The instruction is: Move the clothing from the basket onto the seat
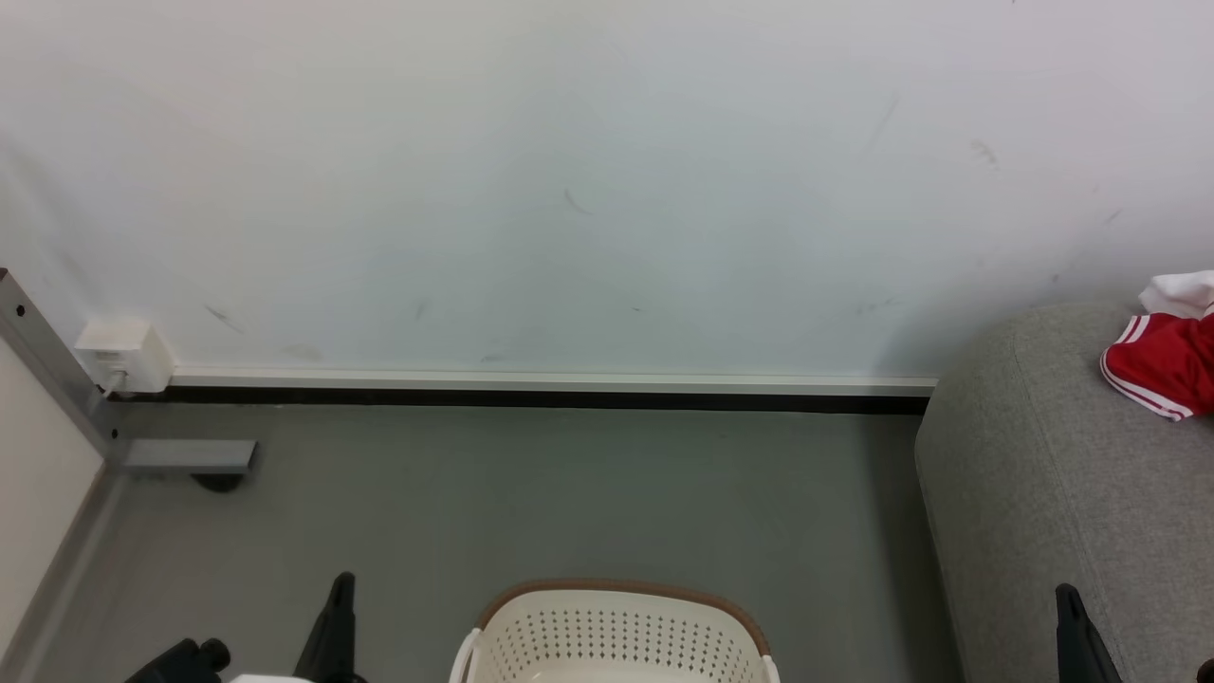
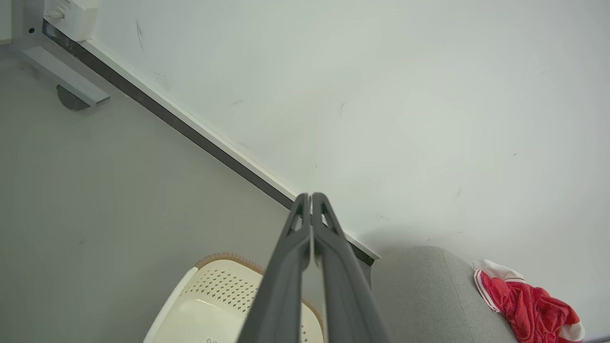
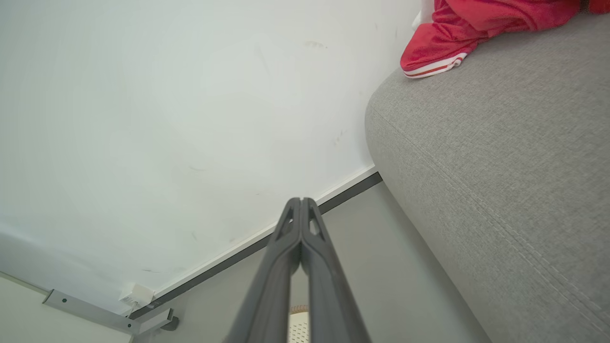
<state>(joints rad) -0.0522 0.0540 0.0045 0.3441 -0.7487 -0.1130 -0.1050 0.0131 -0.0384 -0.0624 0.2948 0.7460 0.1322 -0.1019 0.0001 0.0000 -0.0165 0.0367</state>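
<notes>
Now clothing point(image 1: 1162, 365) lies on the seat point(image 1: 1034, 493); left gripper point(image 2: 310, 196) and right gripper point(image 3: 301, 200) are closed, empty. Next, I judge: look into the basket point(image 1: 616, 631) for more.

Head view looking down at wall point(image 1: 569, 190), wrist views tilted (all sharing seat point(image 1: 1043, 493))

The seat point(image 1: 1029, 503) was covered in coarse matt cloth; the clothing point(image 1: 1162, 370) was made of smooth, faintly shiny fabric; the basket point(image 1: 616, 631) was moulded in matt plastic.
</notes>
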